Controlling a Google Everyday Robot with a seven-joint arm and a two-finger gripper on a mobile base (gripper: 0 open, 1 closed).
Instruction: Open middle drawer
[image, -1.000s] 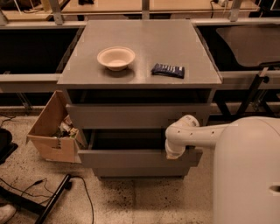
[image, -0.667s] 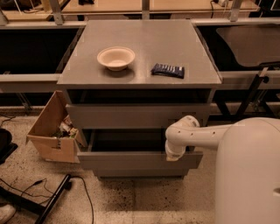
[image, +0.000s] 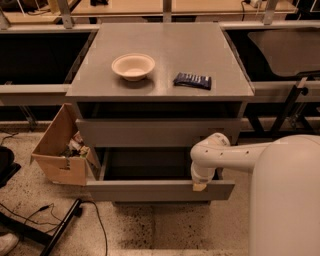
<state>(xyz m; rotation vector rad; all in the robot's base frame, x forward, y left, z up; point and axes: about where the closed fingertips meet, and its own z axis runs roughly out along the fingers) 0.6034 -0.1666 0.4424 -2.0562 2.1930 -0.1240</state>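
The grey cabinet (image: 165, 45) has stacked drawers. The top drawer (image: 155, 132) is shut. The middle drawer (image: 145, 191) below it stands pulled out toward me, and its shallow dark tray (image: 145, 167) shows behind the plain slab front. My gripper (image: 200, 186), at the end of the white arm (image: 220, 155), hangs down at the top edge of that front, near its right end. The lowest drawer is hidden under the open one.
A cream bowl (image: 133, 66) and a dark blue packet (image: 192, 80) lie on the cabinet top. An open cardboard box (image: 57, 150) of clutter stands at the cabinet's left. Cables and a black base (image: 60, 222) lie on the floor at left. My white body (image: 287, 200) fills the lower right.
The middle drawer has slid further out toward me, and my gripper has moved with its front edge.
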